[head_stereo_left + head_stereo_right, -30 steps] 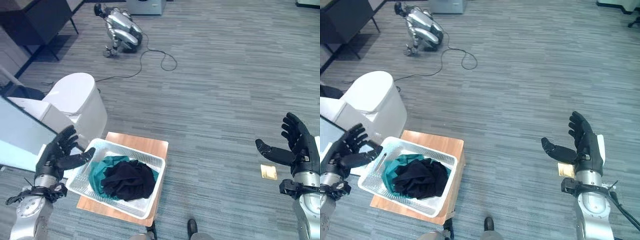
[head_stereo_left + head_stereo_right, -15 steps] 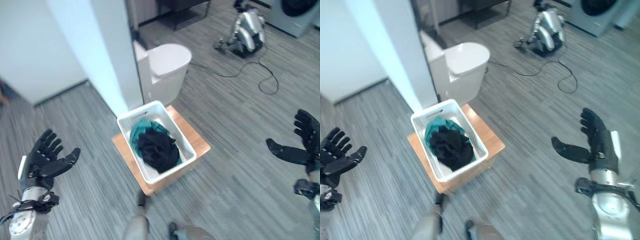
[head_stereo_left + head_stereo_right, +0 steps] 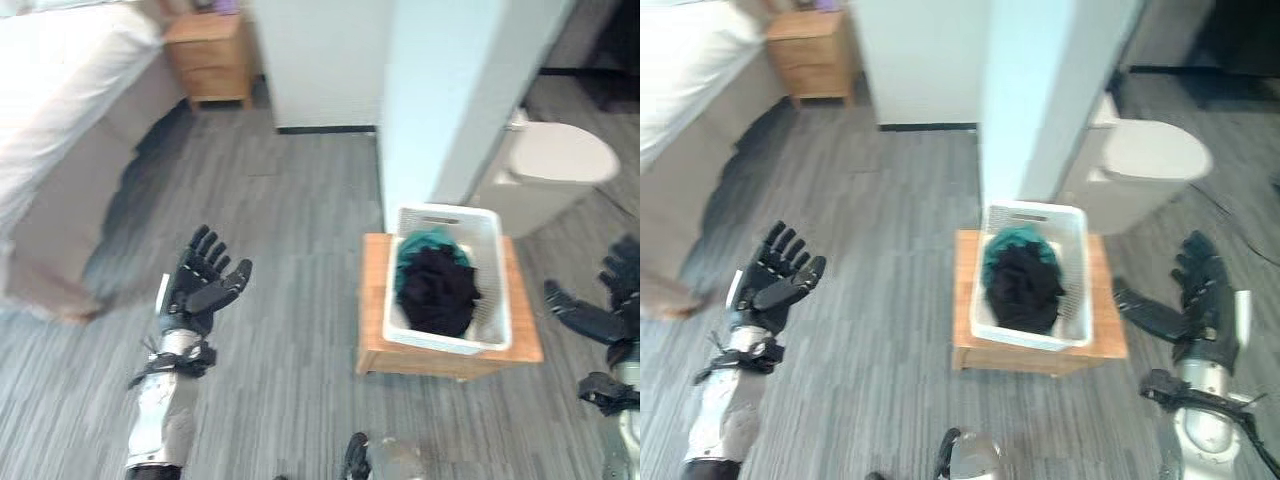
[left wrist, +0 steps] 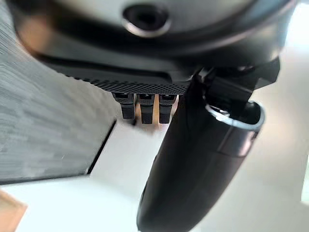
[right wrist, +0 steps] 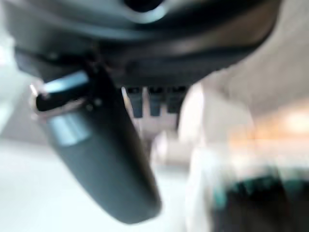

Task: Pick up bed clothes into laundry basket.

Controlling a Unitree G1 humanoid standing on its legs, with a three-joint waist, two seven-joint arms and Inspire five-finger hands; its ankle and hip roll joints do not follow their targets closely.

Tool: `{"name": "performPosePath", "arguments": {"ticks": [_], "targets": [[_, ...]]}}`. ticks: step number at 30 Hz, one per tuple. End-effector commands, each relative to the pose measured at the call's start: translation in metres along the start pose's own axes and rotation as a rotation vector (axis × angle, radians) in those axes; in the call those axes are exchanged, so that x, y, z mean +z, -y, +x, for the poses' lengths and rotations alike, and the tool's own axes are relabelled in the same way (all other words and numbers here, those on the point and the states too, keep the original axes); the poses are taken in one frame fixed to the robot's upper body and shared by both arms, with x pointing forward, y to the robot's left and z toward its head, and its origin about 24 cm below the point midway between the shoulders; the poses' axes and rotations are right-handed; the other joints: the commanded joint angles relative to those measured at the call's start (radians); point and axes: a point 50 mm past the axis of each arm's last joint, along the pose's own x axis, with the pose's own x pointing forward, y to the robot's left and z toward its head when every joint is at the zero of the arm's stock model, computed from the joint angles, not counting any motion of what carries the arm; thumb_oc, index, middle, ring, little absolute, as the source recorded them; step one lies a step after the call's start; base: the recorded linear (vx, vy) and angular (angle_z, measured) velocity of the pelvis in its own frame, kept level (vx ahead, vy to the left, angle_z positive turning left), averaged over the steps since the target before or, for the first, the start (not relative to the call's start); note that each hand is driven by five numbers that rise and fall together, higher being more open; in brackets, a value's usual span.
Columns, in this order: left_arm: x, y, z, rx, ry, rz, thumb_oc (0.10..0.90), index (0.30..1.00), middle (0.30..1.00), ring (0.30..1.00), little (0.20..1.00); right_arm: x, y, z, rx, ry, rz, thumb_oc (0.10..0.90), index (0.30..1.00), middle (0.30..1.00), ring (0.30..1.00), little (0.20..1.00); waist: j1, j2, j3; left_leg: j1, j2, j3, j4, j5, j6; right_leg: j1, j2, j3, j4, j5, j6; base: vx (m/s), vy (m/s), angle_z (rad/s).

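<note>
**Q:** Left eye view first: where is the laundry basket, and what is in it?

**A:** The white laundry basket sits right of centre in the frame, on a low wooden worktop that stands on the grey striped floor. Inside it lie a black garment and, towards the far end, a teal garment partly covered by the black one. Just behind the basket rises a pale wall panel, and to the upper right of it stands a white toilet.

**Q:** And the bed?

**A:** The bed fills the upper left of the frame, covered in light bedding that hangs down its side. A small wooden nightstand stands at the top, beside the bed. Both are well apart from the basket.

**Q:** What are the hands doing?

**A:** The left robot hand is raised over the floor in the lower left part of the frame, between bed and basket, fingers spread and straight, holding nothing. The right robot hand shows at the right edge, just beside the worktop, thumb reaching toward it, fingers apart and empty. Neither touches the basket or any cloth.

**Q:** Do the wrist views add anything?

**A:** Each shows its own thumb standing out and fingers extended, with nothing between them.
</note>
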Motion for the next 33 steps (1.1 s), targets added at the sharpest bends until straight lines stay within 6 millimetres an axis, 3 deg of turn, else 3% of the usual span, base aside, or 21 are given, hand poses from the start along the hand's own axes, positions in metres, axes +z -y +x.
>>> {"name": "performPosePath", "arguments": {"ticks": [1, 2, 3, 4, 5, 6, 7, 8, 10, 12, 14, 15, 16, 17, 18, 19, 21, 26, 30, 33], "targets": [[0.063, -0.014, 0.011, -0.029, 0.254, 0.150, 0.800, 0.900, 0.900, 0.900, 0.900, 0.033, -0.025, 0.022, 0.087, 0.217, 0.062, 0.800, 0.900, 0.900, 0.900, 0.900, 0.061, -0.038, -0.022, 0.052, -0.049, -0.132, -0.028, -0.033, -0.027, 0.167, 0.060, 0.285, -0.211, 0.126, 0.067, 0.16, 0.050, 2.08], [0.062, -0.014, 0.013, -0.031, 0.252, 0.167, 0.800, 0.900, 0.900, 0.900, 0.900, 0.032, -0.032, 0.023, 0.088, 0.225, 0.096, 0.800, 0.900, 0.900, 0.900, 0.900, 0.082, -0.027, -0.026, 0.052, -0.056, -0.177, -0.043, -0.026, -0.025, 0.177, 0.073, 0.310, -0.241, 0.094, 0.058, 0.06, -0.001, 2.04], [0.062, -0.014, 0.013, -0.031, 0.253, 0.168, 0.800, 0.900, 0.900, 0.900, 0.900, 0.032, -0.032, 0.024, 0.088, 0.226, 0.097, 0.800, 0.900, 0.900, 0.900, 0.900, 0.081, -0.026, -0.026, 0.049, -0.054, -0.178, -0.044, -0.020, -0.026, 0.176, 0.075, 0.308, -0.246, 0.100, 0.057, 0.01, -0.065, 2.07], [0.064, -0.010, 0.015, -0.049, 0.251, 0.220, 0.800, 0.900, 0.900, 0.900, 0.900, 0.027, -0.037, 0.023, 0.066, 0.215, 0.143, 0.800, 0.900, 0.900, 0.900, 0.900, 0.107, -0.015, -0.038, 0.039, -0.068, -0.259, -0.074, 0.010, -0.027, 0.171, 0.128, 0.370, -0.344, 0.071, 0.041, 0.01, -0.065, 1.57], [0.064, -0.010, 0.014, -0.049, 0.250, 0.220, 0.800, 0.900, 0.900, 0.900, 0.900, 0.027, -0.037, 0.024, 0.066, 0.214, 0.143, 0.800, 0.900, 0.900, 0.900, 0.900, 0.104, -0.014, -0.041, 0.041, -0.068, -0.262, -0.078, 0.005, -0.027, 0.175, 0.125, 0.367, -0.348, 0.066, 0.040, 0.02, -0.125, 1.74], [0.064, -0.011, 0.015, -0.039, 0.243, 0.283, 0.800, 0.900, 0.900, 0.900, 0.900, 0.024, -0.044, 0.025, 0.080, 0.209, 0.179, 0.800, 0.900, 0.900, 0.900, 0.900, 0.125, -0.017, -0.047, 0.026, -0.080, -0.323, -0.071, 0.022, -0.028, 0.159, 0.161, 0.427, -0.409, 0.077, 0.028, 0.02, -0.207, 2.17], [0.067, -0.014, 0.012, -0.033, 0.231, 0.331, 0.800, 0.900, 0.900, 0.900, 0.900, 0.024, -0.047, 0.029, 0.093, 0.197, 0.155, 0.800, 0.900, 0.900, 0.900, 0.900, 0.164, -0.036, -0.051, 0.009, -0.088, -0.394, -0.053, 0.032, -0.040, 0.202, 0.158, 0.385, -0.429, 0.088, 0.012, 0.02, -0.209, 2.21], [0.067, -0.014, 0.012, -0.033, 0.230, 0.331, 0.800, 0.900, 0.900, 0.900, 0.900, 0.024, -0.047, 0.029, 0.094, 0.196, 0.156, 0.800, 0.900, 0.900, 0.900, 0.900, 0.161, -0.035, -0.055, 0.011, -0.088, -0.396, -0.055, 0.027, -0.038, 0.205, 0.156, 0.381, -0.433, 0.083, 0.011, 0.02, -0.212, 2.19], [0.064, -0.026, 0.001, 0.040, 0.231, 0.301, 0.800, 0.900, 0.900, 0.900, 0.900, 0.033, -0.061, 0.028, 0.177, 0.228, 0.208, 0.800, 0.900, 0.900, 0.900, 0.900, 0.212, -0.056, -0.068, 0.004, -0.080, -0.412, -0.070, 0.049, -0.051, 0.250, 0.126, 0.291, -0.513, 0.116, 0.005, -0.03, -0.257, 1.56], [0.047, -0.039, -0.011, 0.101, 0.155, 0.293, 0.800, 0.900, 0.900, 0.900, 0.900, 0.026, -0.058, 0.032, 0.164, 0.193, 0.215, 0.800, 0.900, 0.900, 0.900, 0.900, 0.247, -0.079, -0.075, -0.033, -0.082, -0.438, -0.005, 0.042, -0.073, 0.308, 0.131, 0.243, -0.582, 0.117, -0.021, -0.06, -0.275, 1.20], [0.042, -0.040, -0.012, 0.114, 0.130, 0.287, 0.800, 0.900, 0.900, 0.900, 0.900, 0.027, -0.054, 0.031, 0.145, 0.198, 0.217, 0.800, 0.900, 0.900, 0.900, 0.900, 0.250, -0.085, -0.062, -0.062, -0.092, -0.429, 0.036, 0.044, -0.072, 0.325, 0.126, 0.219, -0.593, 0.120, -0.027, -0.12, -0.070, 1.38], [0.033, -0.040, -0.013, 0.125, 0.098, 0.279, 0.800, 0.900, 0.900, 0.900, 0.900, 0.026, -0.050, 0.030, 0.124, 0.192, 0.212, 0.800, 0.900, 0.900, 0.900, 0.900, 0.226, -0.102, -0.053, -0.081, -0.062, -0.246, 0.099, 0.015, -0.058, 0.337, 0.109, 0.163, -0.599, 0.122, -0.028, -0.17, -0.011, 1.12], [0.027, -0.037, -0.013, 0.120, 0.081, 0.277, 0.800, 0.900, 0.900, 0.900, 0.900, 0.023, -0.050, 0.029, 0.112, 0.177, 0.227, 0.800, 0.900, 0.900, 0.900, 0.900, 0.212, -0.111, -0.050, -0.077, -0.048, -0.143, 0.148, -0.021, -0.047, 0.340, 0.100, 0.146, -0.604, 0.125, -0.030, -0.27, 0.005, 1.28], [0.023, -0.036, -0.014, 0.125, 0.073, 0.271, 0.800, 0.900, 0.900, 0.900, 0.900, 0.017, -0.053, 0.026, 0.113, 0.154, 0.241, 0.800, 0.900, 0.900, 0.900, 0.900, 0.210, -0.109, -0.055, -0.067, -0.053, -0.124, 0.147, -0.043, -0.047, 0.334, 0.103, 0.142, -0.611, 0.127, -0.030, -0.14, 0.019, 1.16], [0.023, -0.037, -0.015, 0.126, 0.072, 0.272, 0.800, 0.900, 0.900, 0.900, 0.900, 0.017, -0.053, 0.026, 0.114, 0.153, 0.241, 0.800, 0.900, 0.900, 0.900, 0.900, 0.211, -0.109, -0.056, -0.066, -0.053, -0.124, 0.148, -0.046, -0.046, 0.336, 0.103, 0.142, -0.612, 0.126, -0.030, -0.08, 0.067, 0.93], [0.019, -0.033, -0.018, 0.117, 0.063, 0.269, 0.800, 0.900, 0.900, 0.900, 0.900, 0.004, -0.054, 0.017, 0.094, 0.096, 0.260, 0.800, 0.900, 0.900, 0.900, 0.900, 0.202, -0.097, -0.076, -0.029, -0.057, -0.133, 0.073, -0.033, -0.043, 0.339, 0.119, 0.132, -0.621, 0.123, -0.026, 0.00, 0.049, 0.47], [0.015, -0.031, -0.015, 0.119, 0.052, 0.292, 0.800, 0.900, 0.900, 0.900, 0.900, -0.007, -0.053, 0.014, 0.068, 0.052, 0.251, 0.800, 0.900, 0.900, 0.900, 0.900, 0.189, -0.098, -0.099, -0.002, -0.068, -0.153, 0.001, -0.007, -0.041, 0.336, 0.115, 0.116, -0.625, 0.133, -0.017, 0.03, 0.073, 0.36], [0.010, -0.029, -0.016, 0.115, 0.024, 0.321, 0.800, 0.900, 0.900, 0.900, 0.900, -0.016, -0.068, 0.012, 0.097, 0.005, 0.283, 0.800, 0.900, 0.900, 0.900, 0.900, 0.173, -0.088, -0.132, 0.064, -0.073, -0.136, -0.124, 0.028, -0.034, 0.329, 0.109, 0.119, -0.627, 0.133, -0.004, 0.05, 0.067, 0.02], [0.004, -0.031, -0.020, 0.137, 0.005, 0.308, 0.800, 0.900, 0.900, 0.900, 0.900, -0.014, -0.070, 0.015, 0.111, 0.012, 0.247, 0.800, 0.900, 0.900, 0.900, 0.900, 0.178, -0.084, -0.134, 0.075, -0.072, -0.117, -0.135, 0.023, -0.032, 0.319, 0.109, 0.131, -0.624, 0.144, 0.000, 0.03, 0.044, -0.27], [-0.002, -0.037, -0.025, 0.165, -0.025, 0.333, 0.800, 0.900, 0.900, 0.900, 0.900, -0.025, -0.067, 0.013, 0.079, -0.034, 0.266, 0.800, 0.900, 0.900, 0.900, 0.900, 0.176, -0.082, -0.140, 0.074, -0.068, -0.101, -0.135, 0.026, -0.035, 0.312, 0.103, 0.137, -0.625, 0.152, 0.007, 0.03, 0.031, -0.23]]}}
